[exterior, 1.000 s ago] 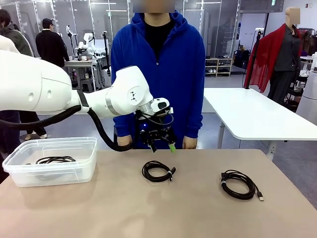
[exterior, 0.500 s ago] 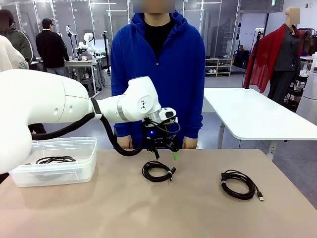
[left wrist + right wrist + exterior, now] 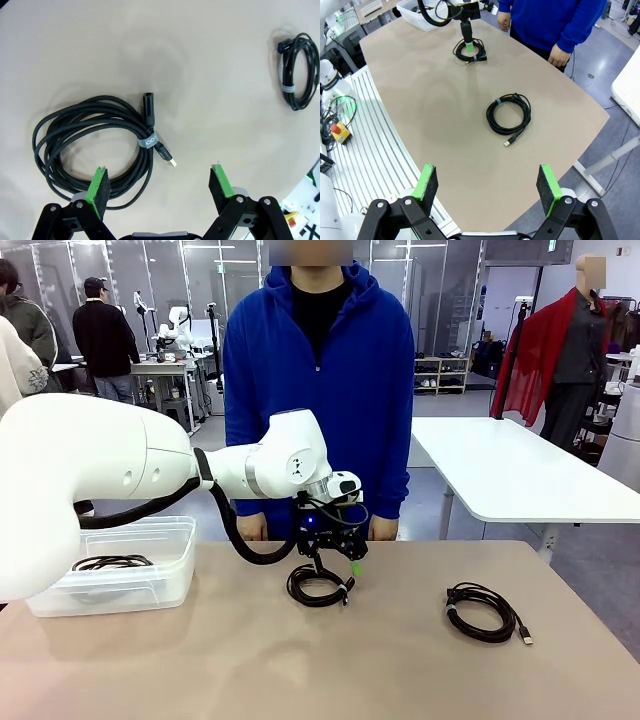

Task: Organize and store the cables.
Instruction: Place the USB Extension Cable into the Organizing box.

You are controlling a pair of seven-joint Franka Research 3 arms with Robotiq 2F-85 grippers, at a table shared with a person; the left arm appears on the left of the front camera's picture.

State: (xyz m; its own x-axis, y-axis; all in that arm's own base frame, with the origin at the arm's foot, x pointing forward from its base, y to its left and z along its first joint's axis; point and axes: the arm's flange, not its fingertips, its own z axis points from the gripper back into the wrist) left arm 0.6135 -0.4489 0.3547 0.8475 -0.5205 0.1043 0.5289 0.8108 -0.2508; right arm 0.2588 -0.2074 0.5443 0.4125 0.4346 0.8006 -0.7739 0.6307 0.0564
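Three cables show, each a coil of thin black cord. The middle cable (image 3: 320, 586) lies on the tan table with a grey strap and a USB plug. My left gripper (image 3: 335, 566) hangs open just above it. In the left wrist view the middle cable (image 3: 90, 111) lies under the open left gripper (image 3: 159, 175), whose left pad sits over the coil's near edge. A second cable (image 3: 482, 612) rests at the right, also seen as a strapped coil (image 3: 286, 88). A third cable (image 3: 112, 562) lies in the bin. My right gripper (image 3: 487, 182) is open, high up and off to the side of the right-hand cable (image 3: 492, 117).
A clear plastic bin (image 3: 60, 590) stands at the table's left. A person in a blue hoodie stands at the far edge, hands (image 3: 383, 529) hanging just behind it. A white table (image 3: 520, 475) stands behind at the right. Bare tabletop lies between the two loose coils.
My left arm has come down and slightly right, bringing its open gripper from above the far edge to just over the middle cable. The cables have not moved.
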